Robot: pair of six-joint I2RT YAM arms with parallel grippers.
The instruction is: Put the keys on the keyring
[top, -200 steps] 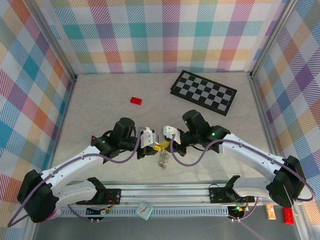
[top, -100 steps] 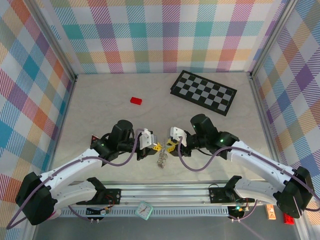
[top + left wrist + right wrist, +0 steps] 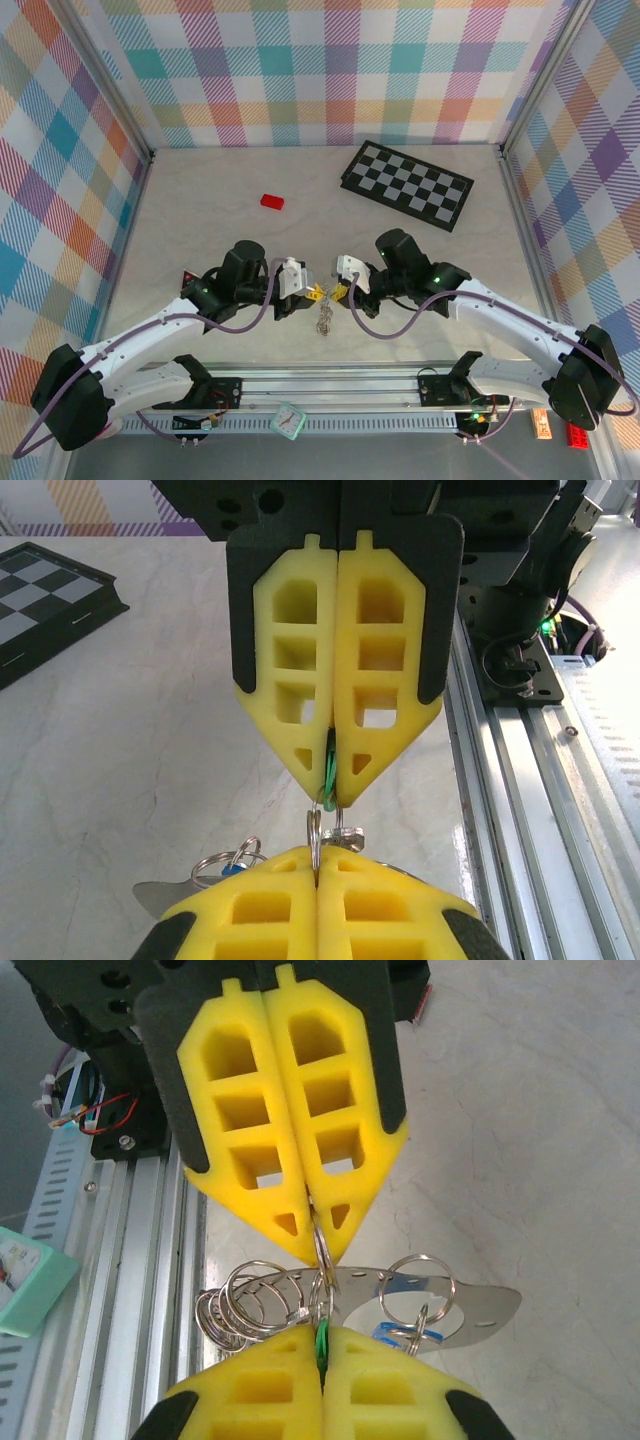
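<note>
Pale table from above: a checkerboard and a red block lie far back. Near the front, the left gripper and right gripper meet tip to tip, and the keyring dangles under them. From the left wrist, the left gripper's jaws squeeze together on the keyring. From the right wrist, the right gripper pinches the green key, with the blue key hanging just beside
</note>
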